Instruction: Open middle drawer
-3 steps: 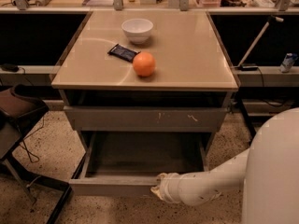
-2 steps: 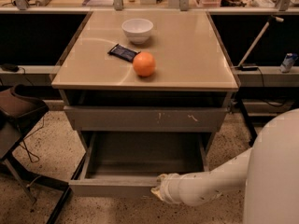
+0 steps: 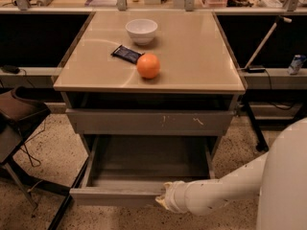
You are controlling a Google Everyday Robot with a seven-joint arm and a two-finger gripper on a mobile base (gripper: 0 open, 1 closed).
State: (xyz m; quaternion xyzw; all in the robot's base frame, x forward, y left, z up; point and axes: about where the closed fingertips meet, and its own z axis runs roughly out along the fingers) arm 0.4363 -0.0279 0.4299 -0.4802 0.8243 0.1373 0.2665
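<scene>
The middle drawer (image 3: 144,164) is pulled well out of the grey cabinet, so its grey box interior shows. Its plain flat front (image 3: 115,195) faces me, low in the view. My gripper (image 3: 163,201) is at the top edge of that front, right of its middle, touching it. The white arm (image 3: 216,195) reaches in from the lower right. Above the open drawer, the larger grey drawer front with white scratch marks (image 3: 148,121) is closed.
On the tan cabinet top (image 3: 192,56) are an orange (image 3: 148,65), a white bowl (image 3: 141,30) and a dark wrapped packet (image 3: 126,54). A dark chair (image 3: 17,116) stands at the left. A black stand leg (image 3: 252,123) stands at the right. The floor is speckled.
The drawer front and my gripper have come a little further out toward me. Everything on the cabinet top has stayed put.
</scene>
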